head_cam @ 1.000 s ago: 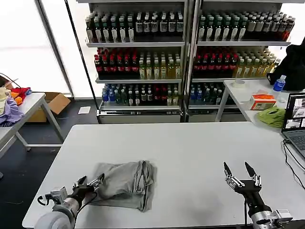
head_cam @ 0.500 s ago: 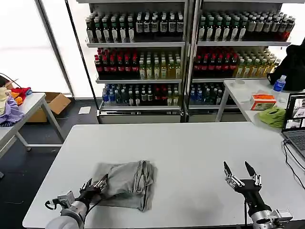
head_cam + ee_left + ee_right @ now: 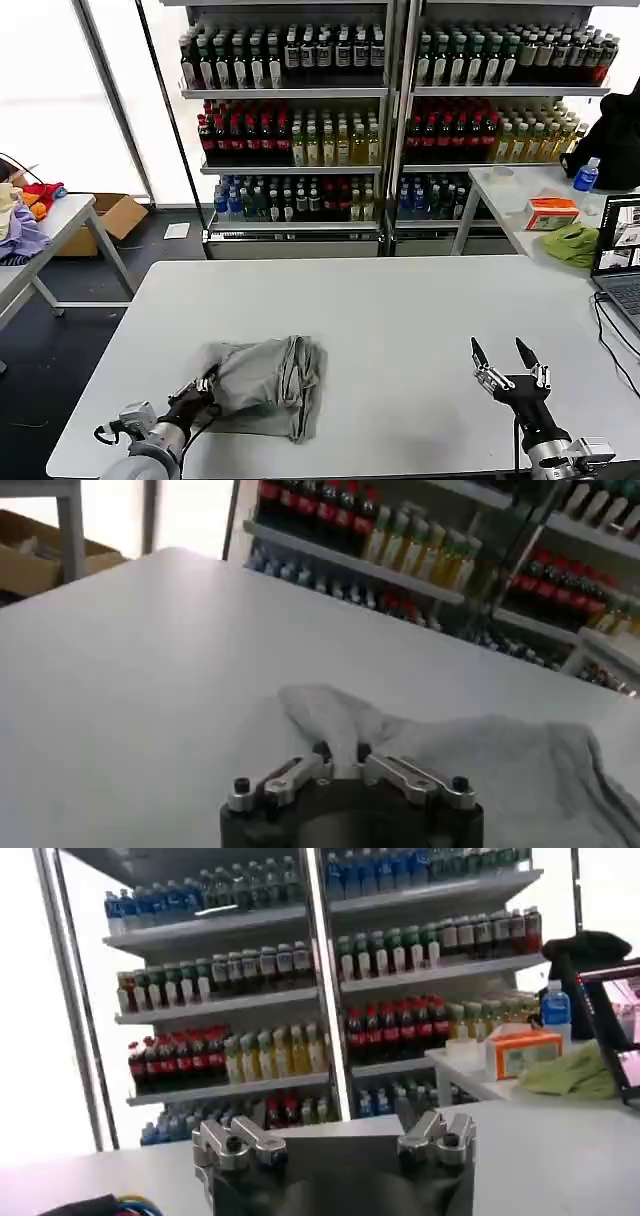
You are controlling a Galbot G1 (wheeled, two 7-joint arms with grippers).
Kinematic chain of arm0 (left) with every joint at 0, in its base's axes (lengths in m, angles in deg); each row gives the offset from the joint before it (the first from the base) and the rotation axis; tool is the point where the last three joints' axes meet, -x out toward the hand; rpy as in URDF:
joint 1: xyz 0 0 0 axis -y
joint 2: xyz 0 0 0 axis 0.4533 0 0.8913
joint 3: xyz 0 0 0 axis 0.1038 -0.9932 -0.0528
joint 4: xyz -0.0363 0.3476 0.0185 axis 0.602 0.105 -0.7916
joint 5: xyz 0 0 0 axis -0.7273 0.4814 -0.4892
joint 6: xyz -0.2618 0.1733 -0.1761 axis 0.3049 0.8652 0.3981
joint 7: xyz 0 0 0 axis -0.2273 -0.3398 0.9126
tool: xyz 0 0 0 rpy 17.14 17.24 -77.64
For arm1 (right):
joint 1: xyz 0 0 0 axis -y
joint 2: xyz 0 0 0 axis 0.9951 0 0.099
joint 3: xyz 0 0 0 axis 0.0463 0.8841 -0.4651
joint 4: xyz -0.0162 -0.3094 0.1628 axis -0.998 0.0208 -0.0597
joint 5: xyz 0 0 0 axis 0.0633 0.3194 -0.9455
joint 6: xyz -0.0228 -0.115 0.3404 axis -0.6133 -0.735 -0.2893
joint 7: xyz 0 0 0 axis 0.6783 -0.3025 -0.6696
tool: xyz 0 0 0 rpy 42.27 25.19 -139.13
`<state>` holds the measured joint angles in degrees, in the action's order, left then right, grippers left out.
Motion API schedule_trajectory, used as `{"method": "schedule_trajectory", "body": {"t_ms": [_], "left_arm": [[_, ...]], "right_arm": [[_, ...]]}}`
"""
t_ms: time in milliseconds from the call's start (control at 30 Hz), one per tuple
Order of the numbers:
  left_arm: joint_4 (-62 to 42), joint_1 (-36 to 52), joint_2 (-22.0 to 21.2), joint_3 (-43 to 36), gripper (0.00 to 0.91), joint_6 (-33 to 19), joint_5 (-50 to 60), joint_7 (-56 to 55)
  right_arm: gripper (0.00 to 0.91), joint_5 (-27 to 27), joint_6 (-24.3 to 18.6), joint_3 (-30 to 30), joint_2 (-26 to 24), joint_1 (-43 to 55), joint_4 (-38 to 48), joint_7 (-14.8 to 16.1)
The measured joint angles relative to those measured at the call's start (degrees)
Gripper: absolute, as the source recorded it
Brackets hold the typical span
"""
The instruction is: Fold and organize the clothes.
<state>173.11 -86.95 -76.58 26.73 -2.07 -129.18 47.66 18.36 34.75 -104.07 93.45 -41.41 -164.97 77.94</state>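
Left gripper (image 3: 203,385) low at table (image 3: 400,300) near edge, jaws pinched on grey shirt (image 3: 265,385) corner; shirt's print hidden in folds. Right gripper (image 3: 508,362) raised, jaws spread, empty.

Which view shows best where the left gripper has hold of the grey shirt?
The left wrist view: the left gripper is shut on a raised corner of the grey shirt, seen close up. The head view shows the whole shirt bunched on the white table but the pinch looks small. The right wrist view faces the shelves.
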Motion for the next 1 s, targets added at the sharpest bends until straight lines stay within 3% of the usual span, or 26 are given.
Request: {"method": "schedule_trajectory", "body": {"t_ms": [267,600,767,1000], "left_arm": [[0.5,-1.3,3.5,9.7,0.02,1.6,-1.4,2.8],[-5.0,-1.7,13.9,24.2,0.03,3.3,-2.1,9.9],[-5.5,-1.7,19.0,27.7,0.02,4.7,-3.4,11.1],[-1.6,-1.2,21.2,27.6,0.03,6.6,-5.7,9.3]], "right_arm": [[0.907,-0.4,-0.1,0.3,-0.3,0.7,0.4,-0.1],[0.907,-0.5,-0.4,1.0,-0.4,0.8,0.6,-0.1],[0.907,-0.5,-1.0,1.0,-0.4,0.6,1.2,0.0],[0.907,-0.5,-1.4,1.0,-0.1,0.6,1.8,0.0]]}}
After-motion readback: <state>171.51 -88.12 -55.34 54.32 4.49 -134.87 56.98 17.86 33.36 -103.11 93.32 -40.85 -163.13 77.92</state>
